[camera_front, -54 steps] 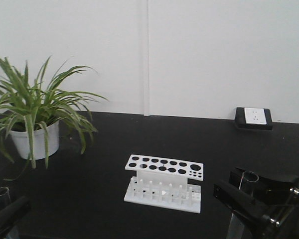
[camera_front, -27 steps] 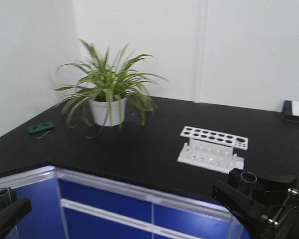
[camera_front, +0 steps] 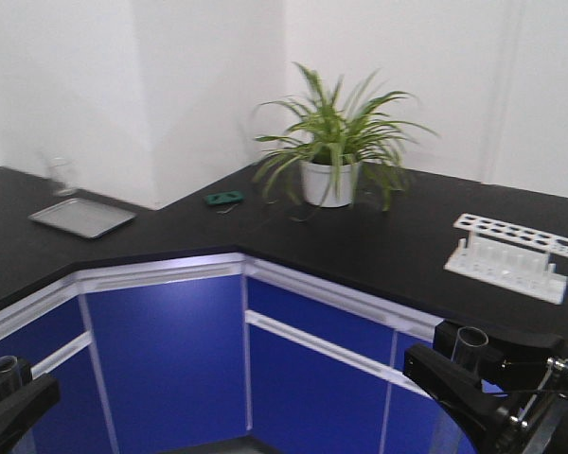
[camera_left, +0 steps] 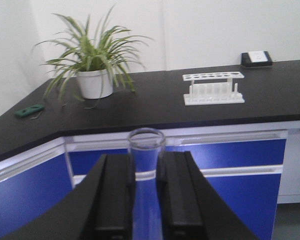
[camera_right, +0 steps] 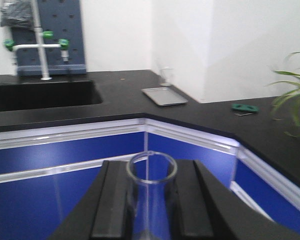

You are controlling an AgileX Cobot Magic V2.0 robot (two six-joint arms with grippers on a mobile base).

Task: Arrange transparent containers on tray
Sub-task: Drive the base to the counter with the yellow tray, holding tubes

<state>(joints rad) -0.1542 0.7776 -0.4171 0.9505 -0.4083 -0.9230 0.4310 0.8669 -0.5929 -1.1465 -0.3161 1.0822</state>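
White walls; black L-shaped bench (camera_front: 360, 246) over blue cabinets (camera_front: 161, 359). Sink (camera_right: 40, 95) at far end. Potted plant (camera_front: 336, 142) near corner, white rack (camera_front: 511, 255) to its right. Grey tray (camera_front: 80, 217) on bench by wall, well apart from rack. Left jaws closed on upright test tube (camera_left: 146, 200); right jaws clamp second tube (camera_right: 149, 210), both off tray

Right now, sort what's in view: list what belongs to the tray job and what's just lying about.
Job: left tube, right tube, tray.
Lying about: plant, rack, green item, sink.
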